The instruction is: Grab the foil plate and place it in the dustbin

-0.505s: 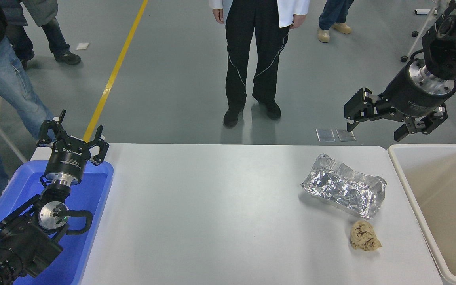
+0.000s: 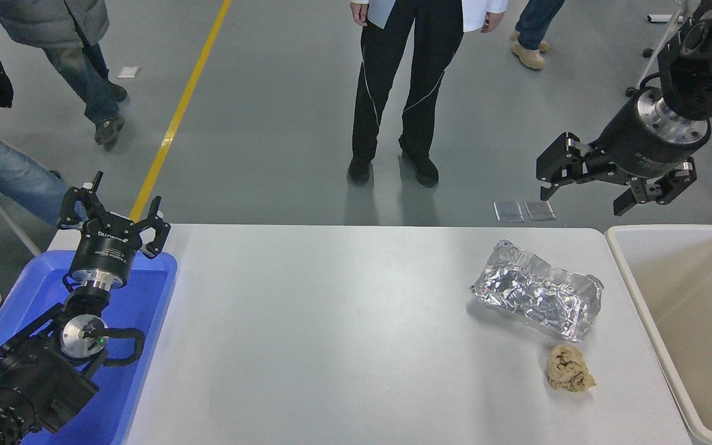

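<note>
Foil plate (image 2: 538, 293): shiny silver, crumpled walls, dented rim, lying on white table (image 2: 331, 334), below and slightly left of right gripper (image 2: 584, 188). That claw hangs w/ fingers wide apart, holding and touching nothing. Dustbin (image 2: 640, 290) sits below-right of it. Left gripper (image 2: 115, 213) parked over blue tray (image 2: 146, 321), fingers spread.

The foil plate (image 2: 536, 290) lies on the table (image 2: 331, 334) — dustbin (image 2: 690, 321) right, paper wad (image 2: 570, 368) just before it.

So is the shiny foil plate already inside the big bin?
No, the foil plate lies on the white table, left of the dustbin, with the open right gripper up above it.
</note>
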Robot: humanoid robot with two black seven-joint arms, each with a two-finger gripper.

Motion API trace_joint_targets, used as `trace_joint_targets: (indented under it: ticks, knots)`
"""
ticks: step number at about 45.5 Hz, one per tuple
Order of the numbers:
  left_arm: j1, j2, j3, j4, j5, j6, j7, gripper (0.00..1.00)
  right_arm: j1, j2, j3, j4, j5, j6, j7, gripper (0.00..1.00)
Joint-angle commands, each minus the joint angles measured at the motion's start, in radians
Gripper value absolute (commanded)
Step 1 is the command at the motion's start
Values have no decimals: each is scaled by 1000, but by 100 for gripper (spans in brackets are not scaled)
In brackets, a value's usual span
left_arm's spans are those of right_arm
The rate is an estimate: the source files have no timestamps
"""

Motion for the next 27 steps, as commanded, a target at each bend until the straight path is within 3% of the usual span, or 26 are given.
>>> trace_joint_targets:
  ticks: [1,27]
  knots:
    - [-1,0,0,0,0,0,0,98,-2,0,2,-28,4,0,0,100]
    - [-1,0,2,-1,2,0,2,98,-56,-19,17,-94,1,-11,-3,100]
